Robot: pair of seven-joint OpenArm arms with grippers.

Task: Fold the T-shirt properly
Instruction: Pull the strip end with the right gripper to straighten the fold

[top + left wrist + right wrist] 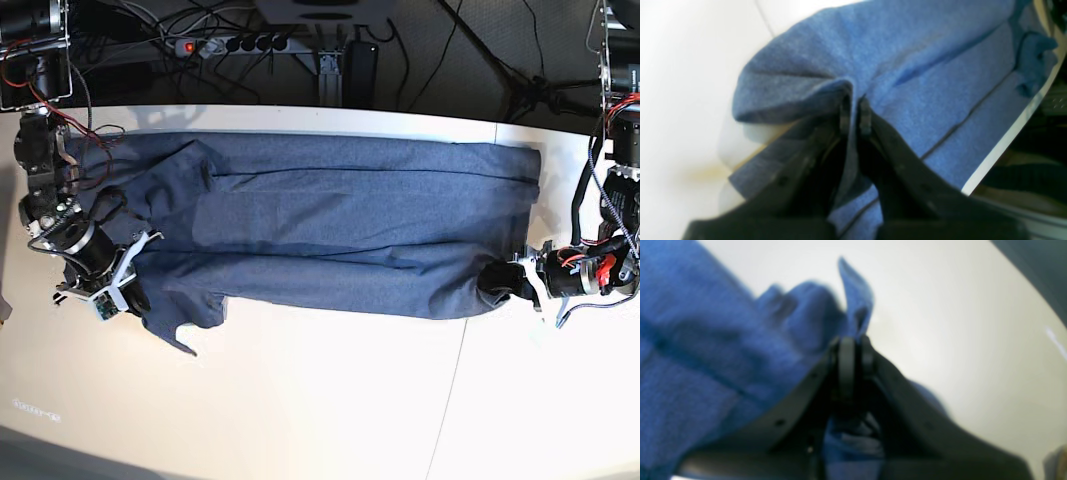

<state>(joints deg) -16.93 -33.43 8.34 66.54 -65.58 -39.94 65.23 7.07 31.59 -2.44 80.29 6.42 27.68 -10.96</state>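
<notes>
Both grippers are pinched tight on cloth: the left gripper [855,113] clamps a raised fold, the right gripper [855,353] a bunched corner. Between them, the T-shirt [330,225] lies stretched lengthwise across the white table [330,400].

You won't find a word to read here — the T-shirt [340,235] shows its plain side, and no label, brand or number is legible near either gripper.
</notes>
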